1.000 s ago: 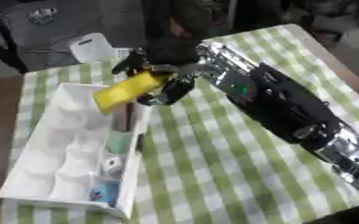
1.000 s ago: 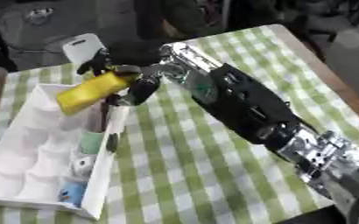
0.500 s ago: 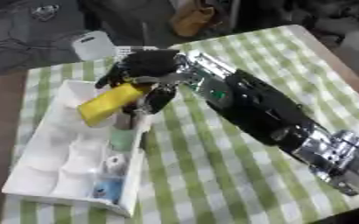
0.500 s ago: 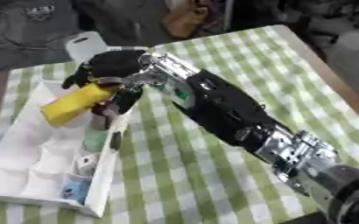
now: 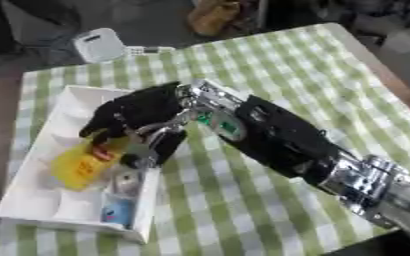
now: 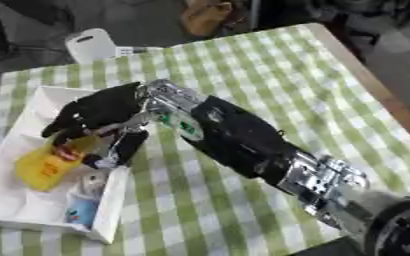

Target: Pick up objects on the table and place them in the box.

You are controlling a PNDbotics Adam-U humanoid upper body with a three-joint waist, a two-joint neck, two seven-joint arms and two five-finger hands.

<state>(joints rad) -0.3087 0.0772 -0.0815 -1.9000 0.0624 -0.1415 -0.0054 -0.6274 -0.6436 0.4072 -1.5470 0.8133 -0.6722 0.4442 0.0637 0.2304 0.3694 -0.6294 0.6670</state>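
Right hand [image 5: 138, 120] holds a yellow object [image 5: 82, 165] inside the white box [image 5: 42, 150]

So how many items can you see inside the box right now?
3 that I can make out: a yellow object under the right hand, a grey item below it by the box wall, and a blue item nearest the camera. The hand may hide more.

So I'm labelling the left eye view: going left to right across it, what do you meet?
White plastic compartment box → yellow object in the box → right robot hand → black and silver forearm over the green checked tablecloth.
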